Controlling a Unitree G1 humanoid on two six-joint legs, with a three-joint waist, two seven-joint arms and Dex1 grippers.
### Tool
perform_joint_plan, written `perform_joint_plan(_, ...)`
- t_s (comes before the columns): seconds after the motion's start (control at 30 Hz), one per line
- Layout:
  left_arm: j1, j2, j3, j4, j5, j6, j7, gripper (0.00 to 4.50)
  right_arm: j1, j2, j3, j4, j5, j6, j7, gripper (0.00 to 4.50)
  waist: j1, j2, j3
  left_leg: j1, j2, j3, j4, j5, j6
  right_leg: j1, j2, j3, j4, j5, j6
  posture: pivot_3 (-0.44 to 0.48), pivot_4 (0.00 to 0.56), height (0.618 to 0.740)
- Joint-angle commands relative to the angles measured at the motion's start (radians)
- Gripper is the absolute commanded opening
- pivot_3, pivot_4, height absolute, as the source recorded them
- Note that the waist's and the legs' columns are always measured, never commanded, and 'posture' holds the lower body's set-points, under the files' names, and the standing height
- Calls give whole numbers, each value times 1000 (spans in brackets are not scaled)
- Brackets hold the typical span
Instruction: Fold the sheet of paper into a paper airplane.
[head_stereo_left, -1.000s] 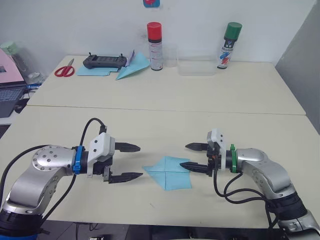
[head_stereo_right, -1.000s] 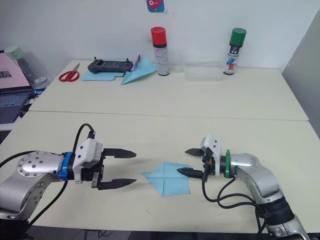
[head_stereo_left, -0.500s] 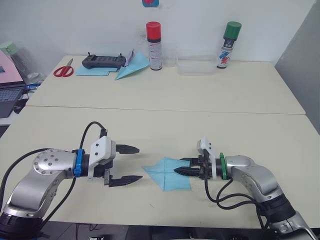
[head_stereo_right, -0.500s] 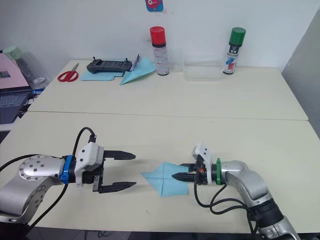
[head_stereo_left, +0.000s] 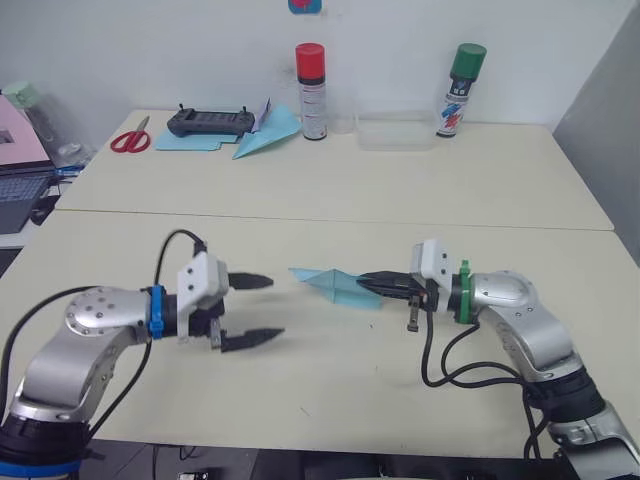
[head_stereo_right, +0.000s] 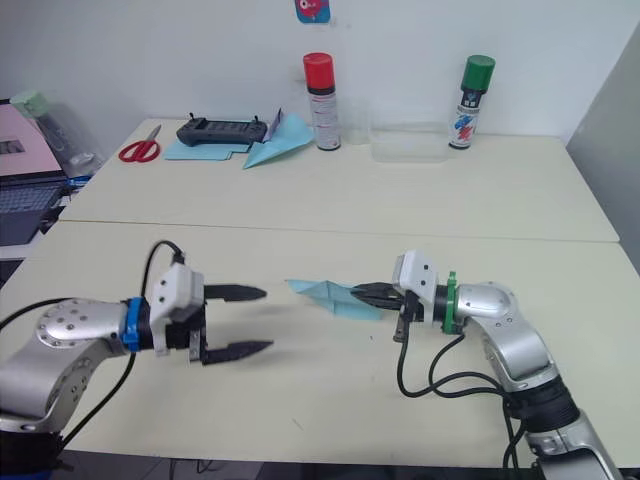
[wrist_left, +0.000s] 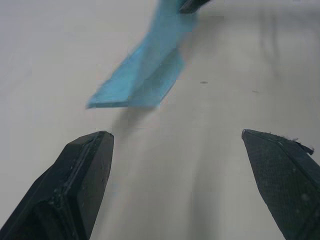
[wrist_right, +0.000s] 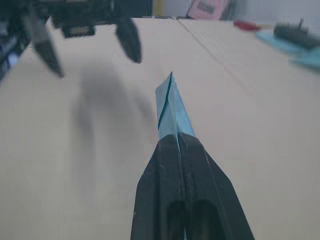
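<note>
1. Since 1 second ago the sheet of paper (head_stereo_left: 335, 284) has come up off the near table (head_stereo_left: 330, 385), where it lay flat with its left end already folded to a point; it now hangs in the air folded narrow, pinched at 1 end by the right gripper (head_stereo_left: 372, 285), whose 2 fingers are pressed together on it
2. Its free pointed end reaches toward the left gripper (head_stereo_left: 252, 312), which waits a little apart with its fingers (wrist_left: 85, 175) spread wide and nothing between them
3. Risk, as I judge it: the paper is held by a small bite at 1 end only, so a quick swing or turn could let it slip out or droop – and a droop would spoil the alignment of the next crease
4. Another risk: if the left gripper closes on the loose tip off-centre, the 2 layers could shear apart and the fold line wander; thin paper could also tear if both arms pull in opposite ways
5. Room for moving: the near table around both grippers is bare, with open surface to either side and toward the seam that joins it to the far table (head_stereo_left: 520, 180)
6. Clutter sits well away along the far table's back edge – scissors (head_stereo_left: 129, 140), a black controller (head_stereo_left: 208, 122), a blue paper dart (head_stereo_left: 265, 139), a red-capped can (head_stereo_left: 311, 91), a green-capped can (head_stereo_left: 455, 90) and a clear tray (head_stereo_left: 394, 133)
7. Nearest limit is the near table's front edge, close below both arms
</note>
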Motion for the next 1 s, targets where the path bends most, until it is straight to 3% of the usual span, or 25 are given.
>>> perform_joint_plan(0.03, 16, -23, -11, -66, -27, 15, 18, 4500, 40, -24, 47, 62, -189, -359, -37, 13, -1, 0, 0, 0, 0, 1, 0, 0, 0, 0, -1, 1, 0, 0, 0, 0, 150, 740)
perform_joint_plan(0.1, 24, -29, -13, -76, -23, 19, 25, 4500, 63, -36, 73, 112, -268, -458, -67, 13, -1, 0, 0, -1, 0, 3, 0, 0, -1, -1, -1, 2, 0, 0, 0, 0, 150, 740)
perform_joint_plan(0.2, 30, -41, -39, -83, -3, 2, 34, 4500, 134, -28, 96, 107, -217, -396, -49, 640, -1, 0, 0, 0, 0, 2, 0, 0, -1, 0, -1, 1, 1, 0, 0, 0, 150, 740)
perform_joint_plan(0.43, 26, -52, -63, -103, -13, 21, 42, 4500, 179, -97, 69, -52, -28, -238, 69, 3118, -1, 0, 1, 3, 0, 1, 2, 0, 0, 3, 0, 2, 2, 1, 0, 0, 150, 740)
perform_joint_plan(0.63, -18, -87, -141, -79, 61, -12, 79, 4500, 170, -149, -18, -161, 145, 86, 28, 3118, 8, 0, 1, 4, -1, 0, 2, 0, -1, 5, 0, 1, 1, 1, 0, 0, 150, 740)
perform_joint_plan(0.77, -23, -178, -200, -81, 106, 7, 176, 3616, 128, -99, -70, -106, 144, 241, -98, 3146, 10, 0, 1, 4, -1, 0, 2, 0, 0, 5, 0, 1, 1, 1, 0, 0, 150, 740)
perform_joint_plan(1.0, 72, -249, -286, -114, 129, 62, 251, 1383, 122, 3, -137, -59, 200, 461, -245, 3146, 9, 0, 1, 2, -1, 0, 2, 0, 0, 3, 0, 1, 1, 1, 0, 0, 150, 740)
